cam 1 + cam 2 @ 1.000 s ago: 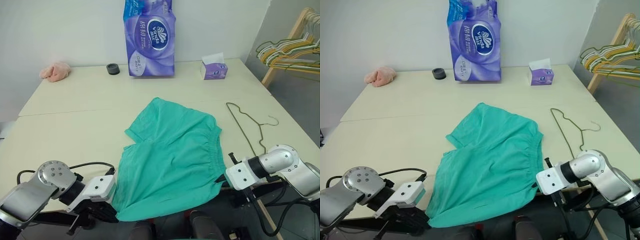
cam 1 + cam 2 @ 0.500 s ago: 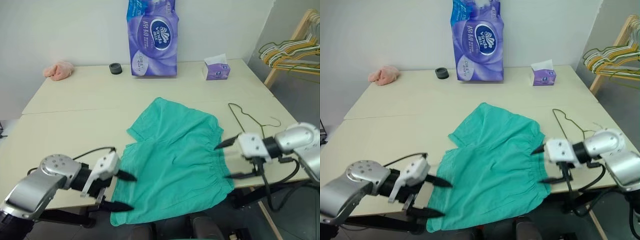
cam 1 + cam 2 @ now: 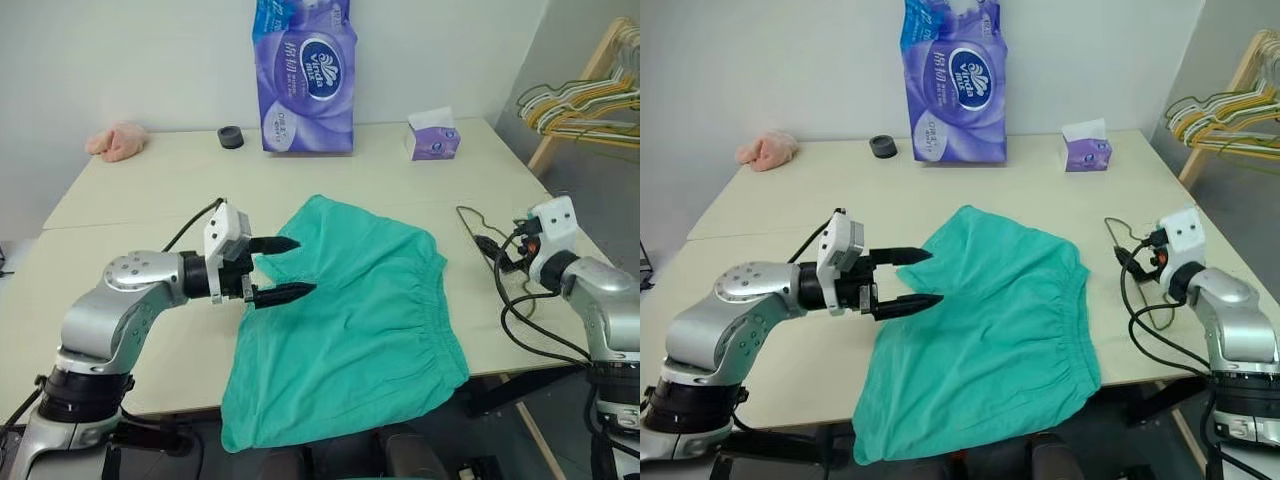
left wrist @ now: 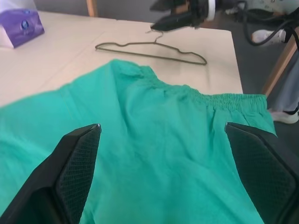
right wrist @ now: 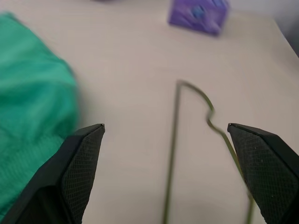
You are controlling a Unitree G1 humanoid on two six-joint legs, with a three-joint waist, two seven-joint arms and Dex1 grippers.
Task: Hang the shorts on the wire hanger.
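We take the teal-green cloth shorts (image 3: 350, 325) with the gathered elastic waistband as landmark; they lie flat on the pale beige table (image 3: 150, 190), their lower hem hanging over the near edge. The thin olive-green wire hanger (image 4: 152, 49) lies flat on the table just beside the waistband side of the shorts, apart from the cloth.

From the head views we see the left gripper (image 3: 277, 269) poised over the leg edge of the shorts, its two black fingers spread wide and holding nothing. The right gripper (image 3: 490, 245) sits on the far side of the shorts, over the hanger; here its fingers are largely hidden behind its white housing and cables.

The left wrist view adds what the head views hide: the whole hanger outline beyond the waistband, with the right gripper's dark fingers just above its hook. The right wrist view shows that gripper's two fingers (image 5: 77, 163) standing wide apart and empty, the hanger's curved shoulder and one straight wire between them, the shorts at one side.

Counted: one pair of shorts, one wire hanger on the table, two grippers. Beyond the shorts stand one tall purple tissue-roll pack (image 3: 303, 75), one small purple tissue box (image 3: 432, 135), one black ring (image 3: 231, 137) and one pink cloth lump (image 3: 116, 141).
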